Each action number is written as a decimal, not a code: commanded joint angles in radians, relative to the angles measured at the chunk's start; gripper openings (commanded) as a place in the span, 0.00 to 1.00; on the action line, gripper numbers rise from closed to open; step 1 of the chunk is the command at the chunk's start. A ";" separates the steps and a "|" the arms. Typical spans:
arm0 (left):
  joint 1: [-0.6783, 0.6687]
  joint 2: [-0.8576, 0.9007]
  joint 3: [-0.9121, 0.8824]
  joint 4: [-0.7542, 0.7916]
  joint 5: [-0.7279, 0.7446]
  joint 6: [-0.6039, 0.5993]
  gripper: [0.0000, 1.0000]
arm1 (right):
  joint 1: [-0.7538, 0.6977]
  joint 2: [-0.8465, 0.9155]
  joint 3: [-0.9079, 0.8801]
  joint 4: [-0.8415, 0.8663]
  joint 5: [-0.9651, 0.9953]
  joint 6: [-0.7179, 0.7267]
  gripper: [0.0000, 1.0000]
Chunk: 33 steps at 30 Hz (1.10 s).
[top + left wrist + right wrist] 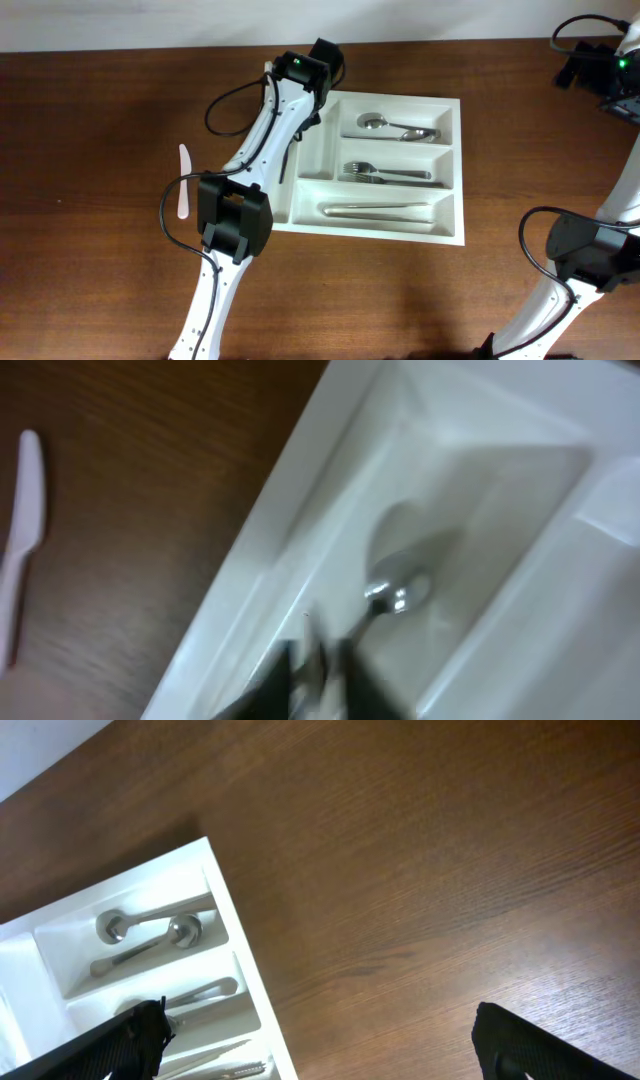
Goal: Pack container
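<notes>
We see the tray (380, 231) lying flat on the wooden table (100, 120). The left gripper (322, 665) hangs over the tray's narrow left-end compartment. A metal spoon (400, 590) lies there, handle toward the blurred fingers, and we cannot tell whether they grip it. The right gripper (320, 1040), off the tray's right side, stands wide and empty. Two spoons (395, 127), forks (385, 175) and a long metal utensil (375, 209) lie in the tray's long compartments. A white plastic knife (185, 195) lies left of the tray.
</notes>
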 commanded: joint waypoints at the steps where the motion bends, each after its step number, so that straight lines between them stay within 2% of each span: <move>1: 0.020 -0.005 0.074 -0.051 -0.064 0.000 0.67 | -0.001 0.006 -0.007 -0.006 -0.013 0.005 0.99; 2: 0.026 -0.011 0.098 -0.078 -0.083 0.002 0.73 | -0.001 0.006 -0.007 -0.006 -0.013 0.005 0.99; 5: 0.041 -0.039 0.180 -0.170 -0.132 0.105 0.82 | -0.001 0.006 -0.007 -0.006 -0.013 0.005 0.99; 6: 0.048 -0.054 0.211 -0.221 -0.173 0.147 0.84 | -0.001 0.006 -0.007 -0.006 -0.013 0.005 0.99; 8: 0.065 -0.092 0.227 -0.220 -0.195 0.316 0.86 | -0.001 0.006 -0.007 -0.006 -0.013 0.005 0.99; 12: 0.118 -0.147 0.227 -0.220 -0.182 0.462 0.87 | -0.001 0.006 -0.007 -0.006 -0.013 0.005 0.99; 17: 0.241 -0.140 0.206 -0.220 0.060 0.684 0.87 | -0.001 0.006 -0.007 -0.006 -0.013 0.005 0.99; 23: 0.414 -0.138 0.060 -0.202 0.354 0.914 0.87 | -0.001 0.006 -0.007 -0.006 -0.013 0.005 0.99; 25: 0.465 -0.138 -0.007 -0.185 0.411 0.943 0.87 | -0.001 0.006 -0.007 -0.006 -0.013 0.005 0.99; 33: 0.563 -0.138 -0.231 -0.062 0.470 0.966 0.82 | -0.001 0.006 -0.007 -0.006 -0.013 0.005 0.99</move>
